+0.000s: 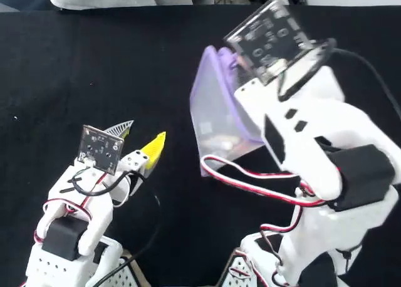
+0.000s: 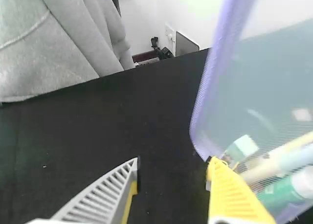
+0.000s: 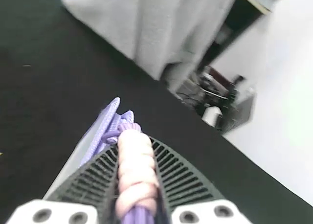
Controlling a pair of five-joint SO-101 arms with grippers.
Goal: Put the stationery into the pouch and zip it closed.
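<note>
Black worktop point(image 1: 94, 61) | right end effector point(image 3: 131, 136) clamped on pink cord handle of purple pouch point(image 1: 216, 105), holding it upright between the arms | stationery point(image 2: 274, 155) low inside pouch | left end effector point(image 1: 145, 131) wide, empty, just beside pouch's lower corner, pouch on its right | judged: zipping remains, left arm free for it

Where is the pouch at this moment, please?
In the high view the purple pouch stands upright right of centre, its pink cord handle clamped in the right gripper, with the open left gripper just to its left.
</note>
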